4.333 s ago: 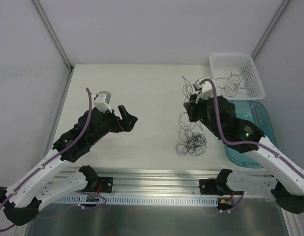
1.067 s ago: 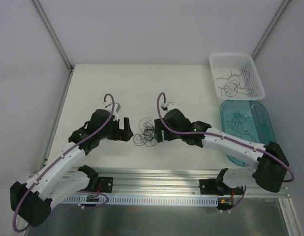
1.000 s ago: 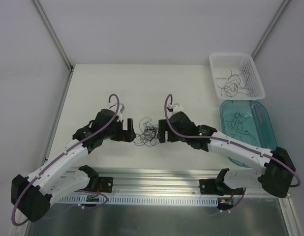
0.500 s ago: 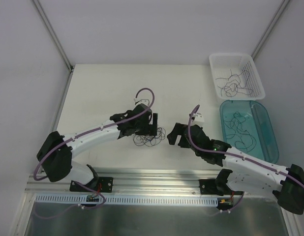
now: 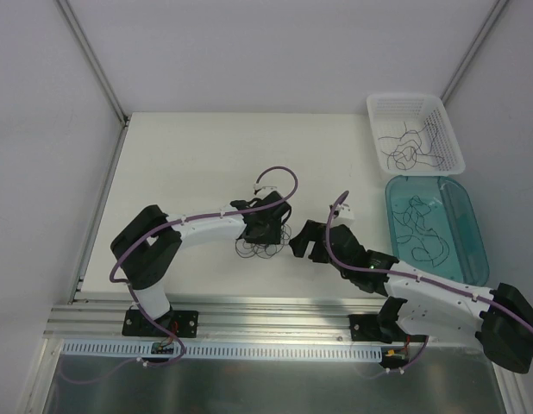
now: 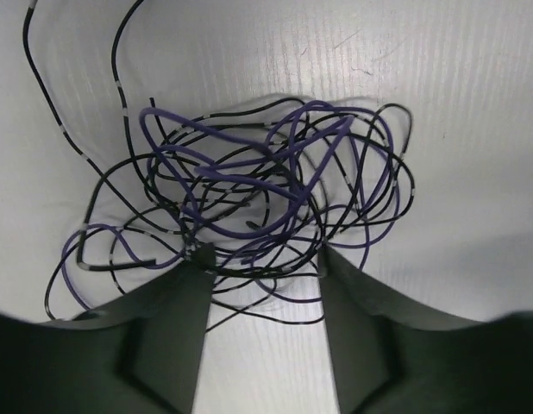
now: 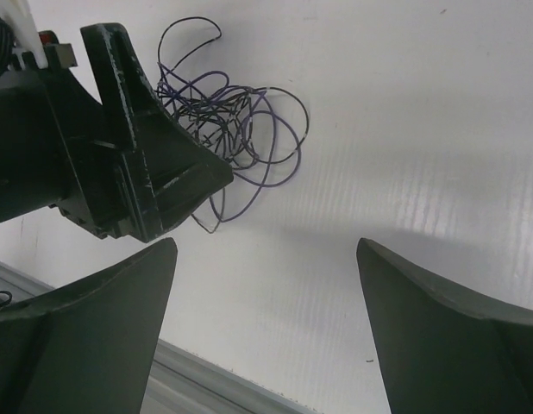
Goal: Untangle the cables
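The cables [image 5: 259, 248] lie as a small wad of thin black and purple loops on the white table [image 5: 189, 155], near its front middle. My left gripper [image 5: 261, 239] stands right over the wad. In the left wrist view the cables [image 6: 249, 194] fill the middle. The left gripper [image 6: 262, 257] has its jaws partly drawn in, a clear gap between them, and the wad's near strands cross that gap. My right gripper [image 5: 295, 246] is wide open just right of the wad and holds nothing. The right wrist view shows the cables [image 7: 236, 129] beyond my right gripper [image 7: 265, 248].
A white basket [image 5: 375, 108] at the back right holds loose strands. A teal tray [image 5: 470, 211] in front of it holds more. The black left gripper body [image 7: 120, 164] stands close to the right gripper's left finger. The table's front rail [image 5: 275, 302] runs just in front of both grippers.
The left arm has swung right onto the wad and its jaws have narrowed. The right gripper has come down just right of the wad, and is wide open.
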Available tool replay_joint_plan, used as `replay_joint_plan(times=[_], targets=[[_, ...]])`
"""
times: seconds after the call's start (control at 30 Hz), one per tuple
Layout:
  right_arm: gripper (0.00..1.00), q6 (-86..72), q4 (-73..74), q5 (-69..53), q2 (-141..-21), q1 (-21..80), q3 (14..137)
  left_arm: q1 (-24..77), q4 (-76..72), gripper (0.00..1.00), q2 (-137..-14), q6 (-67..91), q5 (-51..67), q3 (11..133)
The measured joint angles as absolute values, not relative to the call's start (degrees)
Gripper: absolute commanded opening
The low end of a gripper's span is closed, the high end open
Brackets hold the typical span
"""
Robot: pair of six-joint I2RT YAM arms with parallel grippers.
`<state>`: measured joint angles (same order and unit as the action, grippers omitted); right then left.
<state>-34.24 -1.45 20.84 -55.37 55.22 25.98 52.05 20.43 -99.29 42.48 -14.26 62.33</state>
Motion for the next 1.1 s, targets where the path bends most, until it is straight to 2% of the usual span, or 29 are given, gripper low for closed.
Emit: replay_joint_plan(times=[0.03,0.1,0.13,0.17,0.2,0.33,0.43,0.67,0.97,1.07,1.1], targets=[[0.88,-34.30,-2.42,20.38,-55.92,55.18,25.65,52.07,20.40,0.31,-99.66,42.78,-14.26,62.41],[0.86,-34.39,-4.14,19.40,-57.17,55.00,25.10,52.07,20.36,0.19,-100.14,43.20,-14.24,62.46],[0.84,-34.48,-5.13,18.87,-57.84,54.98,24.77,52.07,20.43,0.08,-100.20,43.24,-14.22,62.46],[0.83,-34.57,-6.39,18.35,-58.54,54.94,24.40,52.07,20.38,0.01,-100.20,43.48,-14.20,62.46],[0.81,-34.76,-7.86,17.69,-59.31,54.94,23.94,52.07,20.32,0.00,-100.18,43.59,-14.22,62.48],[0.63,-35.83,-12.69,15.73,-62.63,54.74,22.37,52.07,20.32,0.00,-99.59,44.29,-14.02,62.30],[0.56,-36.99,-16.38,14.24,-65.43,54.33,21.47,52.07,20.32,0.00,-97.21,45.15,-13.93,61.39],[0.52,-39.53,-25.30,11.03,-73.17,52.99,20.88,52.07,20.01,0.00,-91.05,47.57,-12.97,59.33],[0.43,-41.39,-36.34,7.57,-84.31,51.40,21.34,52.07,19.66,0.00,-89.86,48.86,-11.53,57.65],[0.35,-41.82,-40.23,6.61,-87.29,51.00,21.67,52.07,19.49,0.00,-89.69,48.97,-11.05,57.25],[0.26,-41.87,-41.30,6.31,-88.09,50.87,21.69,52.07,19.46,0.00,-89.62,48.97,-11.00,57.17]])
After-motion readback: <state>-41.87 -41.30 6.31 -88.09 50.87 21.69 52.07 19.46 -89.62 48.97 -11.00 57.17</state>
